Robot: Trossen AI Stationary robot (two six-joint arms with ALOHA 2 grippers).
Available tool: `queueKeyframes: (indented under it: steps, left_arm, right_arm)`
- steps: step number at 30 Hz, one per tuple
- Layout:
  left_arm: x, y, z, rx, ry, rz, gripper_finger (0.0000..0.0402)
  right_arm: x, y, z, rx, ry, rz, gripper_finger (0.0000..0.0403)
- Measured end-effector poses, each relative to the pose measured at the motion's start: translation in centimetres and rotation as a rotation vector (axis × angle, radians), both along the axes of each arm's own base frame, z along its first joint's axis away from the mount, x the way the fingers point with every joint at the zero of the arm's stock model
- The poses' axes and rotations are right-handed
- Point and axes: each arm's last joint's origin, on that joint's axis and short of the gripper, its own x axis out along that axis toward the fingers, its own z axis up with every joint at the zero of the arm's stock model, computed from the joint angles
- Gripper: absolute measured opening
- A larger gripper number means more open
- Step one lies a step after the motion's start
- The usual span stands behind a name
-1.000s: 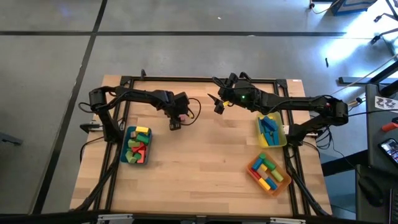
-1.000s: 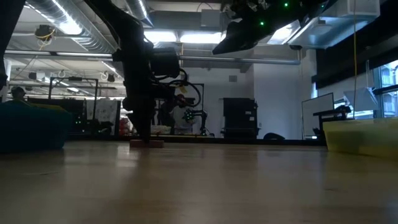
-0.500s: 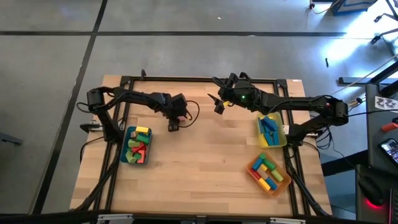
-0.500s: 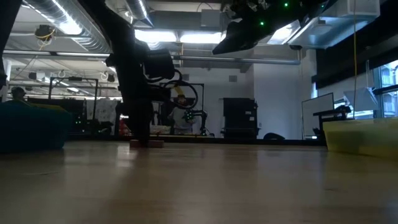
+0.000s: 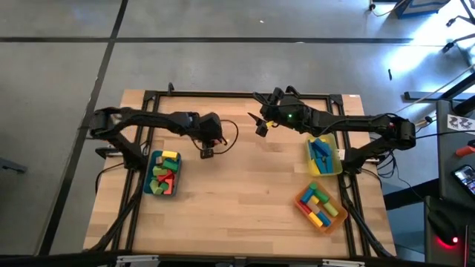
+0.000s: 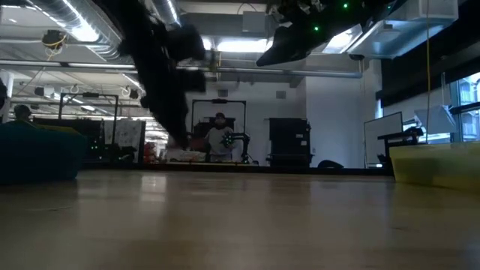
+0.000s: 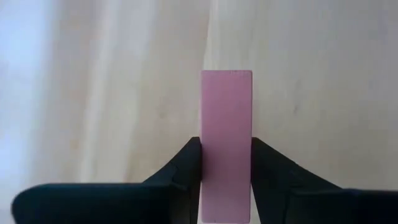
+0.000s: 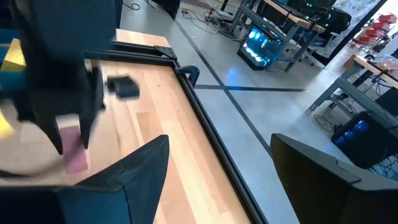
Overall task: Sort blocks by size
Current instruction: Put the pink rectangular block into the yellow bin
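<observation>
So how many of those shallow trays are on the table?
3: a teal tray near the table's left edge, a yellow tray near the right edge, and an orange tray toward the front right corner. All hold blocks.

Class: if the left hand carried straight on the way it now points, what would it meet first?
Probably the bare wooden table. The left hand points down at it, gripping a pink block, so the block's end would likely touch first.

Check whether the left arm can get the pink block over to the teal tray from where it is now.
Probably yes. The left gripper is shut on the pink block, and the teal tray lies close by on its own side with bare table between. The right gripper hangs open well off that path.
</observation>
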Motion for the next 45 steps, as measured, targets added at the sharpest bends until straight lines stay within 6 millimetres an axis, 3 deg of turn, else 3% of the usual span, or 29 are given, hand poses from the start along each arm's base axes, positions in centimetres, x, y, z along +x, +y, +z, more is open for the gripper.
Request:
queueKeyframes:
  steps: [8,14,19,24,30,45]
  left_arm:
    - [-2.6,-2.2,7.6,0.094,-0.295,-0.019,0.0087]
    - [-6.2,-3.7,10.1,0.141,-0.477,-0.044,0.0087]
    - [-8.5,-4.4,10.0,0.190,-0.697,-0.052,0.0087]
    - [-9.3,-4.9,9.4,0.210,-0.855,-0.054,0.0089]
    - [-9.1,-5.1,9.5,0.212,-0.899,-0.068,0.0089]
    - [-7.8,-6.1,9.8,0.204,-0.983,-0.124,0.0092]
  right_arm:
    - [0.1,0.1,0.0,0.013,-0.006,0.041,0.0282]
    - [0.2,0.3,0.1,0.040,-0.021,0.112,0.0282]
    - [0.9,0.6,0.1,0.062,-0.089,0.256,0.0282]
    - [2.7,0.6,-0.4,0.061,-0.206,0.410,0.0282]
    - [5.2,0.5,-0.7,0.150,-0.307,0.572,0.0282]
    - [9.4,2.6,-0.9,0.191,-0.315,0.650,0.0282]
